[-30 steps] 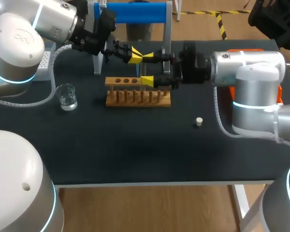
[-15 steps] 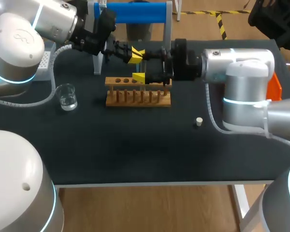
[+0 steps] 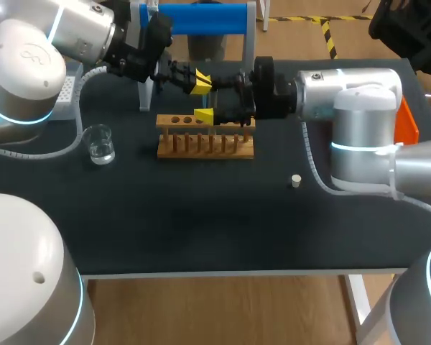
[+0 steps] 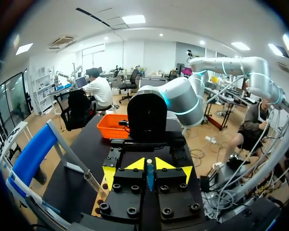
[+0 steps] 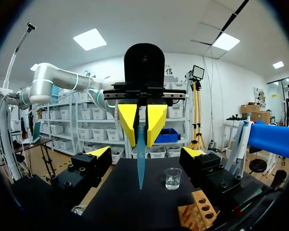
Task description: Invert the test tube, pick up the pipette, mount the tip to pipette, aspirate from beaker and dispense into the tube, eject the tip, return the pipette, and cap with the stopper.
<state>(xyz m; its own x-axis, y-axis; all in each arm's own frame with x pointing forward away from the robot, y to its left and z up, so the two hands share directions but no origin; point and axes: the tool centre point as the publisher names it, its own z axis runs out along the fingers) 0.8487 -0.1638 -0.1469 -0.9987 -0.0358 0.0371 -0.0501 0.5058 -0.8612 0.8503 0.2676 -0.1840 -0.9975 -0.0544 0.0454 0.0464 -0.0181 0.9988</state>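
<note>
My left gripper point(image 3: 200, 80) hangs above the wooden rack point(image 3: 205, 136), shut on a slim bluish pipette tip point(image 5: 140, 159). In the right wrist view the pipette tip points down from the left gripper's yellow tips. My right gripper point(image 3: 205, 97) faces it from the right and is open. Its yellow fingertips point(image 5: 100, 153) stand on either side of the pipette tip, apart from it. The left wrist view shows the pipette tip between my left gripper point(image 4: 147, 166), with the right gripper's fingertips point(image 4: 109, 175) flanking it. A glass beaker point(image 3: 99, 144) stands left of the rack. A small white stopper point(image 3: 296, 181) lies to the right.
A stand with a blue bar point(image 3: 194, 18) rises behind the rack. An orange tray point(image 3: 408, 129) sits at the table's right edge behind my right arm. A white tip box point(image 3: 70, 88) is at the far left.
My right arm has moved left, bringing its open fingers around the pipette tip in the left gripper. The left arm has stayed put.
</note>
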